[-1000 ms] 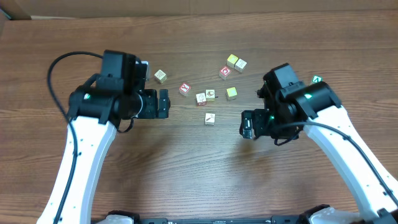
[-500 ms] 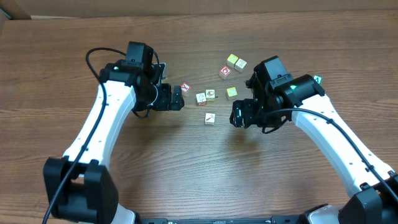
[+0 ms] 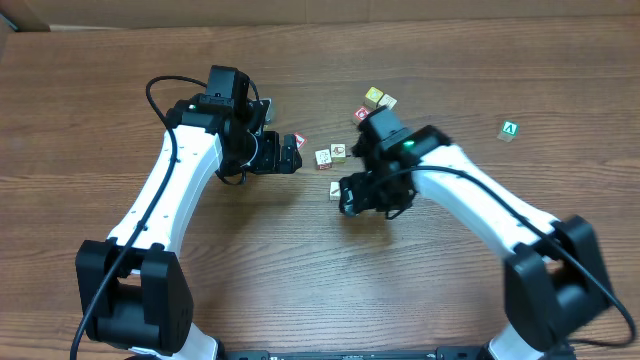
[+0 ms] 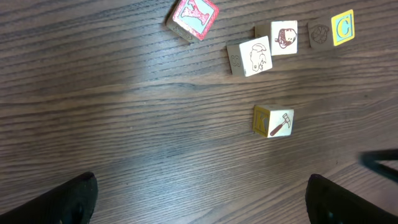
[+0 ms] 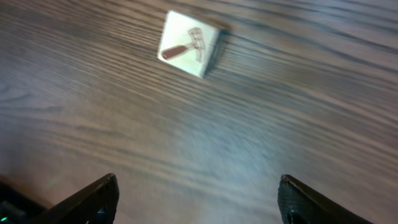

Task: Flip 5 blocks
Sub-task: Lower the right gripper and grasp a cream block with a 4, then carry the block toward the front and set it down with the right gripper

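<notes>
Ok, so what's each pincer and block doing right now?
left pincer: open, empty
right pincer: open, empty
hammer block: on table, hammer face up, untouched
red-letter block: on table, red face up, untouched
green A cube: on table, off alone

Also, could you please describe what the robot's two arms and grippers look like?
The left arm and the right arm both have long white shells joined by bulky black joint housings. Each carries a small green light near the wrist. A thin black cable loops off the left arm. The left gripper and right gripper are black, with dark, blunt fingers.
</notes>
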